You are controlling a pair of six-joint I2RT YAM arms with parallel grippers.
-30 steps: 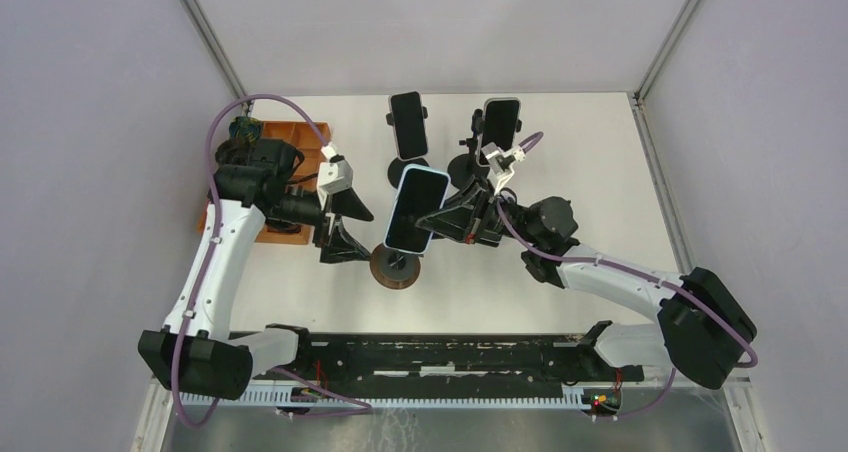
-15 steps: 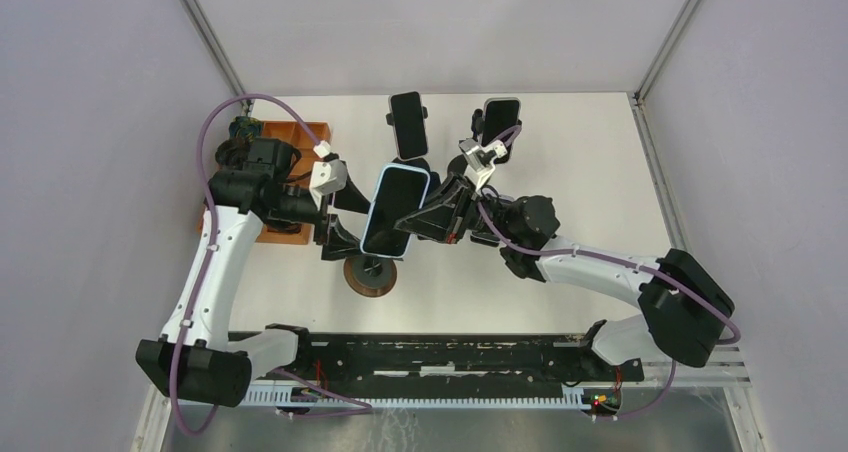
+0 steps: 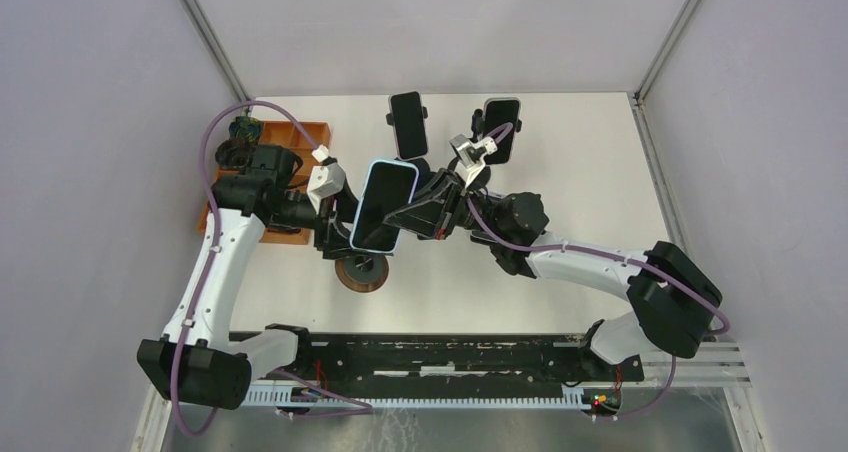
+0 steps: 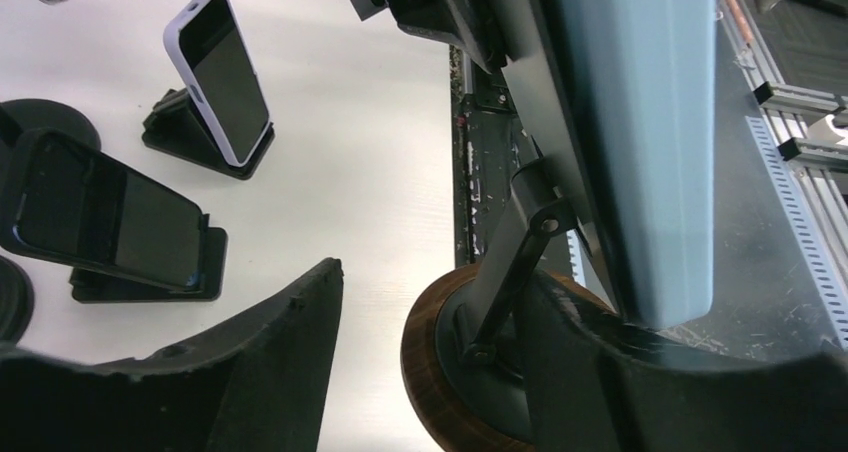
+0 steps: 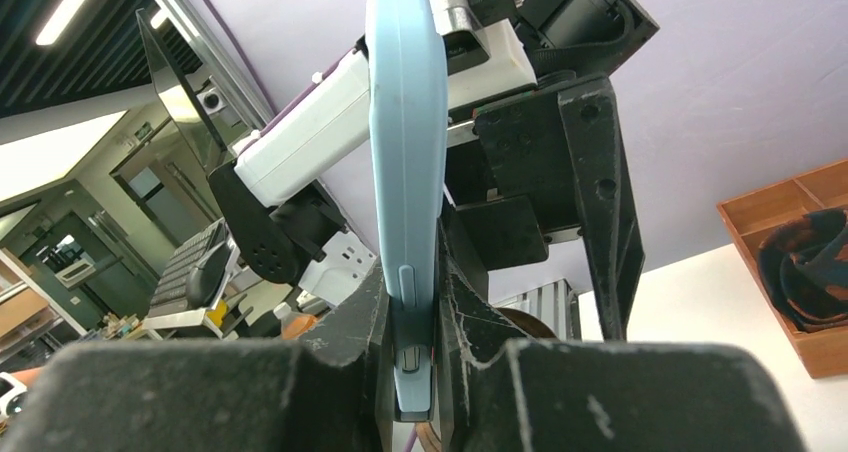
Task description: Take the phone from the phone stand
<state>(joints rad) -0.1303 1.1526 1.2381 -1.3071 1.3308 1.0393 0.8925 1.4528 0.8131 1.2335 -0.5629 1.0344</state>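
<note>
A light-blue phone (image 3: 383,205) sits on a black stand with a round wooden base (image 3: 362,272). My right gripper (image 3: 425,212) is shut on the phone's right edge; in the right wrist view both fingers clamp the phone (image 5: 405,172) at the gripper (image 5: 408,342). My left gripper (image 3: 335,234) is open beside the stand. In the left wrist view the stand's stem (image 4: 510,262) and base (image 4: 450,372) lie between the open fingers (image 4: 250,372) of the gripper (image 4: 440,282), under the phone's back (image 4: 640,122).
Two other phones on stands (image 3: 408,124) (image 3: 501,127) stand at the back, and show in the left wrist view (image 4: 220,77) (image 4: 100,217). An orange tray (image 3: 290,142) sits behind the left arm. The arm-base rail (image 3: 450,357) runs along the near edge.
The right gripper has moved left with the phone, and the stand's base has slid left with it, up to the left gripper. The left gripper has begun to close.
</note>
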